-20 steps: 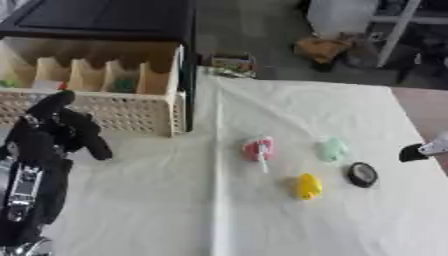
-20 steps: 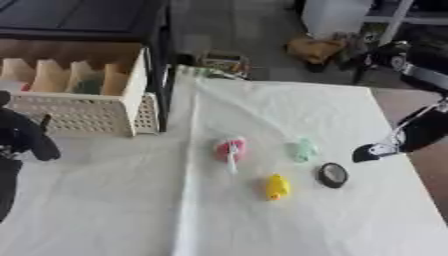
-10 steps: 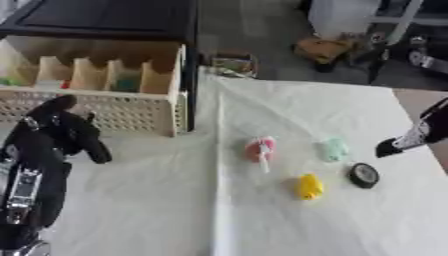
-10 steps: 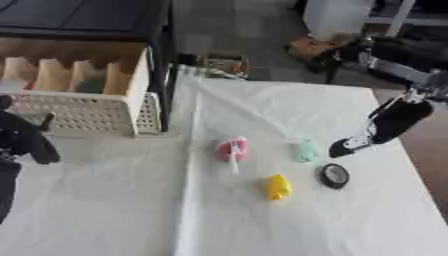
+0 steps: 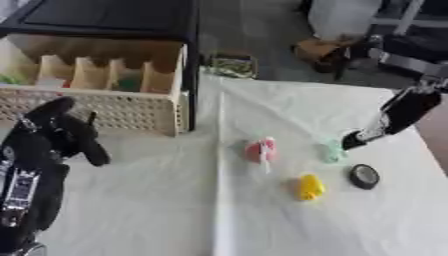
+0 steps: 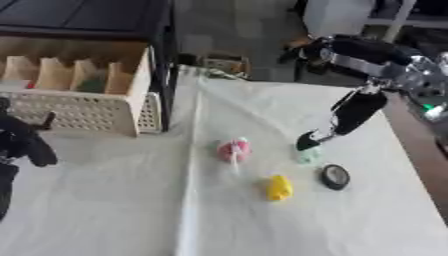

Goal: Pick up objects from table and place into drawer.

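Observation:
On the white cloth lie a pink round object with a white stick [image 5: 262, 150], a pale green object [image 5: 332, 150], a yellow object [image 5: 309, 186] and a black round disc [image 5: 364, 176]. My right hand [image 6: 350, 116] reaches in from the upper right, its fingers pointing nearly level, fingertips high above the table, in line with the pale green object [image 6: 308, 156] in my view. They do not touch it. My left hand [image 5: 61, 135] hangs at the left with fingers curled, holding nothing, in front of the drawer [image 5: 96, 107], a wicker-fronted open box with wooden dividers.
The drawer's compartments hold small green and red items [image 5: 17, 79]. A black cabinet top [image 5: 105, 17] stands behind it. Beyond the table's far edge lie floor clutter and a cardboard box [image 5: 315, 47].
My right hand has moved in from the right edge toward the left and is still moving, high above the table. The left hand stays put.

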Controlling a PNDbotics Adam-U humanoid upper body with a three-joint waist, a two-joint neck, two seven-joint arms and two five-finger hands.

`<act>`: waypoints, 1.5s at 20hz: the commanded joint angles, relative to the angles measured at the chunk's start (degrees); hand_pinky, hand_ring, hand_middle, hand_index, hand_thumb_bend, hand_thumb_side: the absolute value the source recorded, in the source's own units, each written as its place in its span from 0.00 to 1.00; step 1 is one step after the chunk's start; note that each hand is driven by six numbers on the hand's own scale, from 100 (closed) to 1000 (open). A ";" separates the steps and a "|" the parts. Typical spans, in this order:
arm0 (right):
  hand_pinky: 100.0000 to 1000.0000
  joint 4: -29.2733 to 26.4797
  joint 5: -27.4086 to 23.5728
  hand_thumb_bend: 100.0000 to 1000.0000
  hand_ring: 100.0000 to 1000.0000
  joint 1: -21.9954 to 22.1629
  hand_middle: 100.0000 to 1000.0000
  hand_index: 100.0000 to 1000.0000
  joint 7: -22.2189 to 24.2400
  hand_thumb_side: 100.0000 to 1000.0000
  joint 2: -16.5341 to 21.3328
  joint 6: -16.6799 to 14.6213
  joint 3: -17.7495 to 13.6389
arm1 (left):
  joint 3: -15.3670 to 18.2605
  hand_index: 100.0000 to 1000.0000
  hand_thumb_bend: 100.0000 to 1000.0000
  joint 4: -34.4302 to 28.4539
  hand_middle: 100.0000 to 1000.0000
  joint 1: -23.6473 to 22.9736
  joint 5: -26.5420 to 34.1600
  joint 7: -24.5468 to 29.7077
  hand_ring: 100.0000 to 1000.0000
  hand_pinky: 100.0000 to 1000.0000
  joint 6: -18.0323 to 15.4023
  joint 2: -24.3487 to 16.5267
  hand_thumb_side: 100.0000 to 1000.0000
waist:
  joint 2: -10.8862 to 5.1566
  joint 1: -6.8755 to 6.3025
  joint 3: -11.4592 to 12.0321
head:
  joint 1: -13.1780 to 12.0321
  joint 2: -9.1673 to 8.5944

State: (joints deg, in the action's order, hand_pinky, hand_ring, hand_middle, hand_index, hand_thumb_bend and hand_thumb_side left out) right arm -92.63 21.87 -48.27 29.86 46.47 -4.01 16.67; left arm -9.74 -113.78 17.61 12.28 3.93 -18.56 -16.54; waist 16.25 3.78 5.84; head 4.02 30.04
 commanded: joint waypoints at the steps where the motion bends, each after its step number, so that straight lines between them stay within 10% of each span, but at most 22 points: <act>1: 0.85 1.44 0.92 0.81 0.78 -1.73 0.57 0.90 0.73 0.24 -1.12 0.19 -0.25 | 0.01 0.82 0.00 -0.81 0.49 0.62 0.35 0.03 0.35 0.37 0.34 0.02 0.63 | -1.31 -0.09 0.15 | 0.44 -0.80; 30: 0.84 20.57 9.98 0.68 0.77 -5.17 0.60 0.86 0.17 0.23 -12.77 -2.06 1.39 | -0.35 0.81 0.00 -0.81 0.49 0.85 0.12 1.05 0.34 0.38 1.91 1.47 0.62 | -0.43 0.03 2.19 | 1.59 -0.46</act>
State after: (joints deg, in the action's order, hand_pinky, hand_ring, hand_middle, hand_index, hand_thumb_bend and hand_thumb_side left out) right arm -72.04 31.22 -52.01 30.12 32.84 -5.72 18.44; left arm -10.09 -113.78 17.73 12.54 4.97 -16.81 -15.02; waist 16.74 4.01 7.99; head 5.45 29.64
